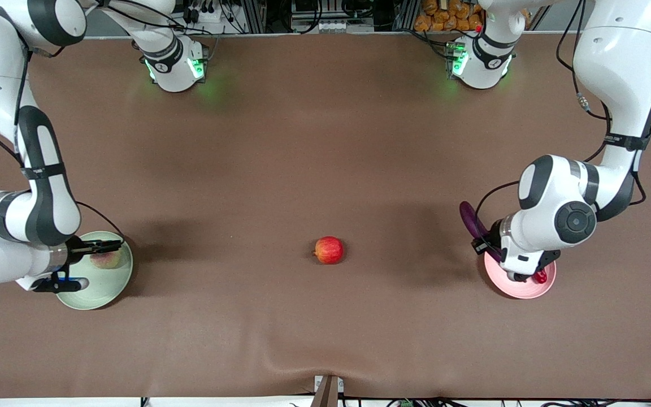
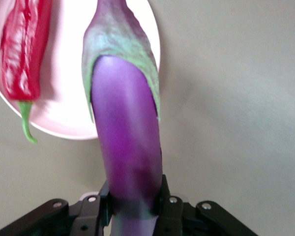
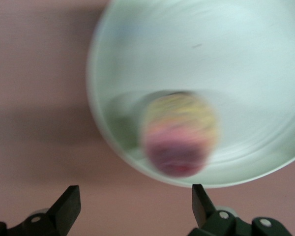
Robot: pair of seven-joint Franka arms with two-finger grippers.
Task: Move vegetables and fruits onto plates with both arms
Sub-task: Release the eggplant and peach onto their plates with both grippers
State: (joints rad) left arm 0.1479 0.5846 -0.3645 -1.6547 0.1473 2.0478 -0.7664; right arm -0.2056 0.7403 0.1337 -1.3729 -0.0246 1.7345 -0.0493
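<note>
So we're a good way through this one, I'd say roughly three of four items are sorted or nearly so. The peach (image 3: 179, 135) is sitting in the pale green plate (image 1: 112, 291) at the right arm's end of the table, and the right gripper (image 1: 79, 264) hangs just over that plate with its fingers spread wide and nothing between them, so that drop looks done. Using the apple (image 1: 329, 250) as the landmark: it's alone on the brown table (image 1: 325, 141) about midway between the two plates, well apart from both, and it's the one thing nobody has dealt with yet. Toward the left arm's end from the apple is the pale pink plate (image 1: 520, 288), and the red chili pepper (image 2: 23, 54) already lies on it. The left gripper (image 2: 135, 206) is over that pink plate with its fingers clenched around the purple eggplant (image 2: 128, 147), grasping it around the middle, with the stem end pointing down toward the plate's rim beside the chili. So the eggplant isn't released yet; my guess is it needs lowering and letting go, then one arm has to fetch the apple and put it with the peach on the green plate.
</note>
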